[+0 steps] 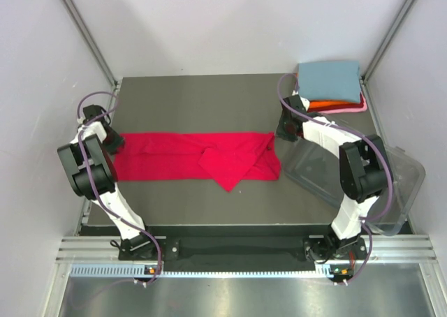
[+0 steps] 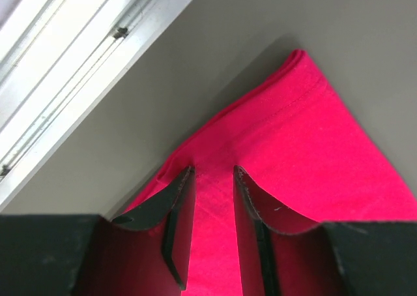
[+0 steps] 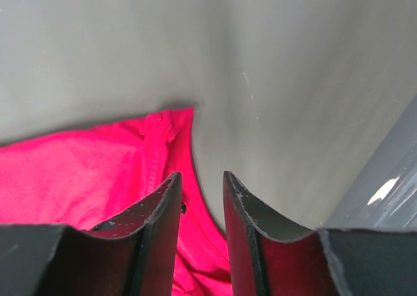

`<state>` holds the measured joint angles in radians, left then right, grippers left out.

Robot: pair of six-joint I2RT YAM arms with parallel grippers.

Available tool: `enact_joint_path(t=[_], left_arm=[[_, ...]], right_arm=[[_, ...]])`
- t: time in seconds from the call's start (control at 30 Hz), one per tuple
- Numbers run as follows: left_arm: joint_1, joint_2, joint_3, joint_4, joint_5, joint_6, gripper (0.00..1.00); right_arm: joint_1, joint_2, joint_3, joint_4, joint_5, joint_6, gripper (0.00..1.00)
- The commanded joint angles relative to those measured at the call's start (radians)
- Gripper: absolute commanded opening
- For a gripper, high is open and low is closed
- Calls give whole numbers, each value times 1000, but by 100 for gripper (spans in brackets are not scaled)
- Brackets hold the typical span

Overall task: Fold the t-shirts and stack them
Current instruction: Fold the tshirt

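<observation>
We see a crimson t-shirt [image 1: 195, 156] of soft, matte cloth, folded into a long flat band on the grey table [image 1: 195, 100], with stitched hems and a pointed flap toward the near edge. The left gripper [image 2: 213, 172] sits over its left end, black fingers parted by a narrow gap and nothing pinched between them; we cannot tell whether the tips touch the cloth. The right gripper [image 3: 201, 177] is at the right end, its gap likewise narrow and empty. The band's long axis runs left to right. A folded stack sits in the far right corner: blue-grey shirt [image 1: 328, 79] over orange shirt [image 1: 335, 105] and pink shirt [image 1: 346, 110], beside a clear plastic tub [image 1: 391, 184].
</observation>
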<state>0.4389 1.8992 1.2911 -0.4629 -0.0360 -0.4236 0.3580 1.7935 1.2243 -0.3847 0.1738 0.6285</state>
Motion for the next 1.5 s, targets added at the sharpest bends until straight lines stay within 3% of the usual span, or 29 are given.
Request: enact_joint_path(t=[0.0, 0.53, 1.47], left_arm=[[6, 3, 13, 40, 21, 11, 35], [-5, -9, -9, 55, 87, -14, 34], [-5, 46, -10, 50, 45, -21, 31]], right_arm=[[10, -56, 29, -9, -23, 10, 33], [61, -28, -16, 52, -74, 207, 37], [67, 90, 6, 173, -14, 209, 33]])
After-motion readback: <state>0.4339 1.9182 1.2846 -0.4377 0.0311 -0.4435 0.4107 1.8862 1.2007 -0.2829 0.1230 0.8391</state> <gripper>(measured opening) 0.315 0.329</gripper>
